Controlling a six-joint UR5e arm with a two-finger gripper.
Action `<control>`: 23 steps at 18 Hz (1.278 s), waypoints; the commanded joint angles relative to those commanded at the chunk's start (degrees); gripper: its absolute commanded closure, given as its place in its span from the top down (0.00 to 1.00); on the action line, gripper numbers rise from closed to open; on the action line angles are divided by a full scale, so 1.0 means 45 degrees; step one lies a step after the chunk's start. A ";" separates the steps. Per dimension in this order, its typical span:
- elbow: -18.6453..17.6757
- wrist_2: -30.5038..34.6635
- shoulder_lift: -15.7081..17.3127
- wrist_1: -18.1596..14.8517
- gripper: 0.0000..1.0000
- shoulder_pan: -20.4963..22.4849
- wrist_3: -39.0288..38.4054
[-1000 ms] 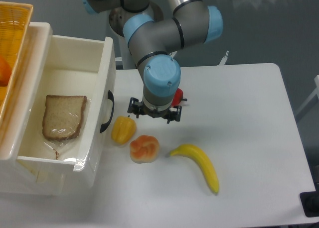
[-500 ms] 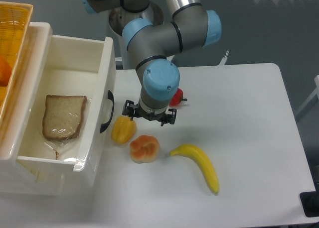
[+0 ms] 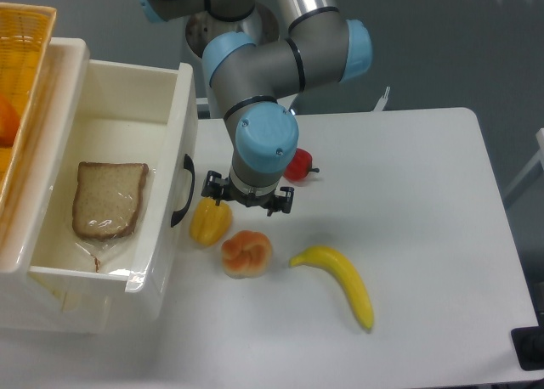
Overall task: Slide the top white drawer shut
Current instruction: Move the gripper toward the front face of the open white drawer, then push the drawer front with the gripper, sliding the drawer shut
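The end effector (image 3: 247, 200) has moved left, closer to the top white drawer (image 3: 127, 194), which sticks out wide open at the desk's (image 3: 425, 202) left. Its fingers are apart.

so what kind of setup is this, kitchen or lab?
Looks like a lab bench staged as a mock kitchen: a plain white table against a bare grey backdrop, a white drawer holding bread, and what look like toy foods such as a banana on the table.
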 joint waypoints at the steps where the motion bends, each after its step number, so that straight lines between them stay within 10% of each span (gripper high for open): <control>1: 0.0000 0.0000 0.0000 0.0000 1.00 -0.0020 0.0000; 23: 0.0039 -0.0508 0.0215 0.0000 1.00 -0.0625 0.0000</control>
